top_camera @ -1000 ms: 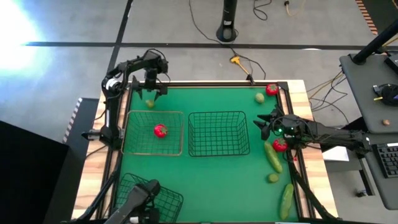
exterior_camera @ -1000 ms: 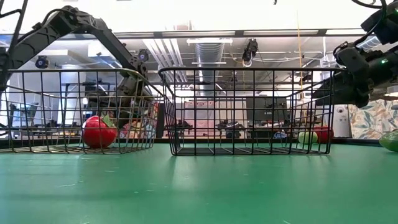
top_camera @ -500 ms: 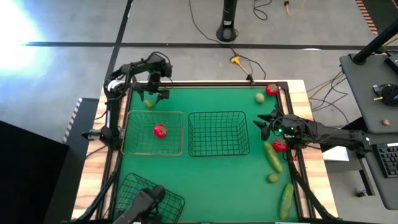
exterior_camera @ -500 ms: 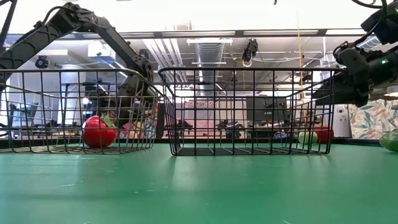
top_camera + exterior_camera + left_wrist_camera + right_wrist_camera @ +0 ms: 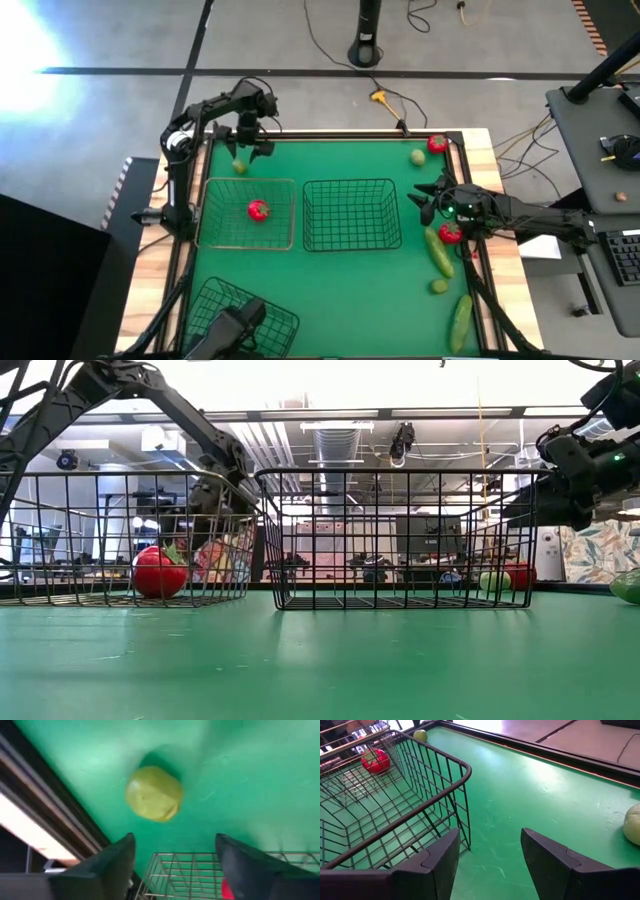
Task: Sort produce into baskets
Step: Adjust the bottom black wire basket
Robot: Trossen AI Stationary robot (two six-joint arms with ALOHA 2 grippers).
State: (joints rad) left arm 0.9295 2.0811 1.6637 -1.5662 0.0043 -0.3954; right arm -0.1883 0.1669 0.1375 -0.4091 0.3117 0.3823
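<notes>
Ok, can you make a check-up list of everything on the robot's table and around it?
Surface: green mat in a wooden frame.
Job's things: a tomato in the paler basket; middle basket empty; third basket at the near-left corner. Loose: yellow-green fruit, another fruit, two tomatoes, two cucumbers, a small fruit.
Clutter: nothing seen.
Grippers: left gripper open above the yellow-green fruit; right gripper open beside the middle basket.
Cables: wires on the floor.
Surroundings: a pole base, a desk.
</notes>
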